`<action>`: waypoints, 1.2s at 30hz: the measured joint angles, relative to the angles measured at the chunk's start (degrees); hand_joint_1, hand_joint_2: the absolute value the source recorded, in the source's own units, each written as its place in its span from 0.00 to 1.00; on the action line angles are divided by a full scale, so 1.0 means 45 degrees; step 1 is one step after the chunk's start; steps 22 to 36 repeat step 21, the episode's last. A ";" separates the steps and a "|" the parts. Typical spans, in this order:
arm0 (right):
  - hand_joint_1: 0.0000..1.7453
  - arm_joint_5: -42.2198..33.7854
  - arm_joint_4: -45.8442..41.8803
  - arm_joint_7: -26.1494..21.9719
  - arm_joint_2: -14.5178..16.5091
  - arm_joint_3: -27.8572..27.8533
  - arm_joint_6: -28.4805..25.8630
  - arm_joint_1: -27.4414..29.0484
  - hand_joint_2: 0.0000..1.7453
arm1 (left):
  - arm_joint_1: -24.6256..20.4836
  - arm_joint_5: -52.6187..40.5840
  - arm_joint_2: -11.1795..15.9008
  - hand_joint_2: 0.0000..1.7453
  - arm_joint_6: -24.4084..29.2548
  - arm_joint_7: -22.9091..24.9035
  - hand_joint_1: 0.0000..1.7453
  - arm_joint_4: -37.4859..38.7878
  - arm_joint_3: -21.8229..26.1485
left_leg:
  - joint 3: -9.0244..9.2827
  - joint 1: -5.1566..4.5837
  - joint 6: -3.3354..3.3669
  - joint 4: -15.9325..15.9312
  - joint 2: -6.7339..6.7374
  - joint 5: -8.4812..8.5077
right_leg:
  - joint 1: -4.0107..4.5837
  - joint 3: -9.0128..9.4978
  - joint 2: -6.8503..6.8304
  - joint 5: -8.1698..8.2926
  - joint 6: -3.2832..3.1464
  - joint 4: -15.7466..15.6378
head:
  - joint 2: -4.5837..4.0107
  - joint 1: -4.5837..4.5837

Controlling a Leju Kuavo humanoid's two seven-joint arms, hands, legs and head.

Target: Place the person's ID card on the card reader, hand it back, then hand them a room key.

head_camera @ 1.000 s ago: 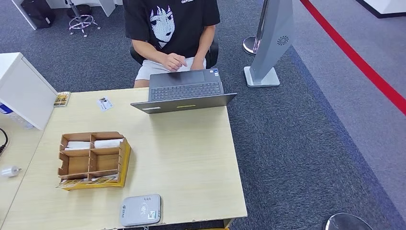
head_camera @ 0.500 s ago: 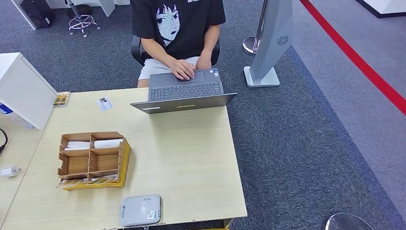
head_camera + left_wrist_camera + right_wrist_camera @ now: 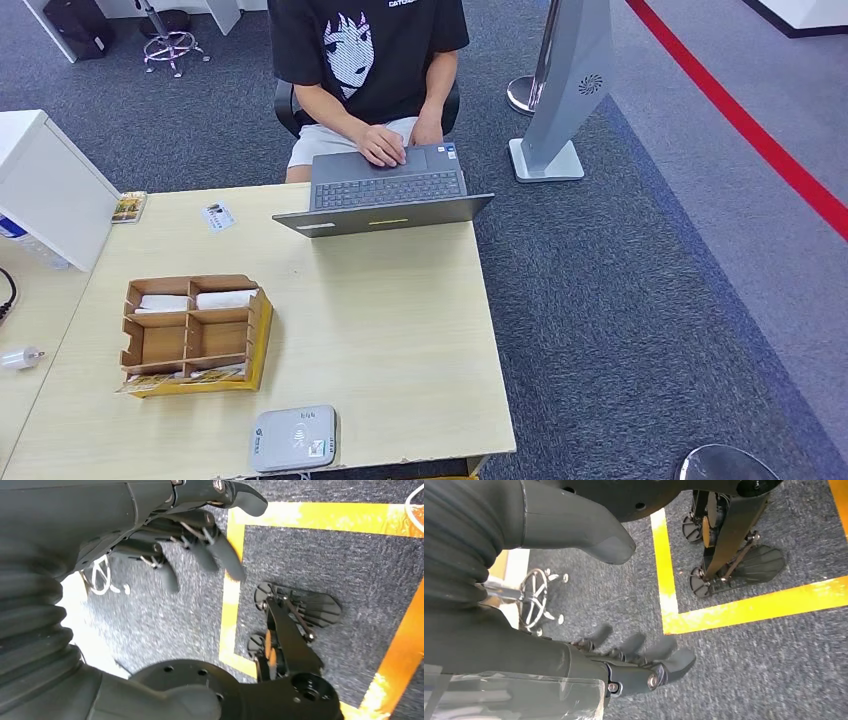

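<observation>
At the table's (image 3: 400, 330) far left edge the ID card (image 3: 217, 216) lies within the seated person's (image 3: 365, 60) reach, its print too small to read. Nearer, a wooden organizer (image 3: 195, 335) holds white room keys (image 3: 226, 299); the card reader (image 3: 293, 438) waits at the near edge. Both hands, left hand (image 3: 200, 540) and right hand (image 3: 639, 662), hang over the carpet, fingers loosely spread, holding nothing.

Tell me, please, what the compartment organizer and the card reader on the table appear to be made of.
The compartment organizer looks like brown wooden board with a matte finish: thin slotted dividers and a yellow printed outer wall. The card reader looks like moulded light grey plastic, smooth with a slight sheen and rounded corners, though metal cannot be ruled out.
</observation>
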 joint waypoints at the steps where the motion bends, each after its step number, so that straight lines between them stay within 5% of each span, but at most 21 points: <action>1: 0.00 -0.0226 -0.0050 -0.0011 -0.0042 0.0283 0.0002 0.0059 1.00 | 0.0061 0.0121 0.0047 1.00 -0.0001 -0.0007 0.00 -0.0030 -0.0290 | 0.0000 0.0000 0.0000 0.0000 0.0000 0.0000 | 0.0000 0.0000 0.0000 0.0000 0.0000 0.0000 | 0.0000 0.0000; 10: 0.00 -0.2285 -0.0542 -0.0190 -0.0456 0.2864 0.0180 0.0586 1.00 | 0.0605 0.1212 0.0408 1.00 -0.0002 -0.0083 0.00 -0.0525 -0.2894 | -0.0001 0.0000 0.0000 0.0000 0.0000 0.0000 | 0.0000 0.0000 0.0000 0.0000 0.0000 0.0000 | 0.0000 0.0000; 14: 0.00 -0.3214 -0.0776 -0.0272 -0.0628 0.4020 0.0225 0.0825 1.00 | 0.0854 0.1700 0.0552 0.00 -0.0010 -0.0146 0.00 -0.0811 -0.4073 | -0.0002 0.0000 0.0001 -0.0001 0.0000 -0.0001 | 0.0000 -0.0001 0.0000 -0.0001 0.0000 0.0000 | 0.0000 0.0002; 19: 0.00 -0.4372 -0.1044 -0.0388 -0.0832 0.5427 0.0276 0.1105 1.00 | 0.1160 0.2318 0.0718 0.00 -0.0015 -0.0212 0.00 -0.1154 -0.5475 | -0.0002 0.0000 0.0001 -0.0002 0.0000 -0.0001 | 0.0000 0.0000 0.0000 -0.0002 0.0000 0.0000 | 0.0000 0.0001; 20: 0.00 -0.4607 -0.1097 -0.0402 -0.0873 0.5699 0.0296 0.1159 0.75 | 0.1218 0.2445 0.0753 0.00 -0.0016 -0.0233 0.00 -0.1217 -0.5753 | -0.0002 0.0000 0.0001 -0.0002 0.0000 -0.0001 | 0.0000 0.0000 -0.0001 -0.0002 0.0000 0.0000 | 0.0000 0.0001; 21: 0.00 -0.4722 -0.1121 -0.0409 -0.0892 0.5832 0.0308 0.1185 0.67 | 0.1248 0.2508 0.0769 0.00 -0.0016 -0.0245 0.00 -0.1247 -0.5888 | -0.0002 0.0000 0.0001 -0.0002 0.0000 -0.0001 | 0.0000 0.0000 -0.0001 -0.0001 0.0000 0.0000 | 0.0000 0.0002; 36: 0.00 -0.4722 -0.1121 -0.0409 -0.0892 0.5832 0.0308 0.1185 0.67 | 0.1248 0.2508 0.0769 0.00 -0.0016 -0.0245 0.00 -0.1247 -0.5888 | -0.0002 0.0000 0.0001 -0.0002 0.0000 -0.0001 | 0.0000 0.0000 -0.0001 -0.0001 0.0000 0.0000 | 0.0000 0.0002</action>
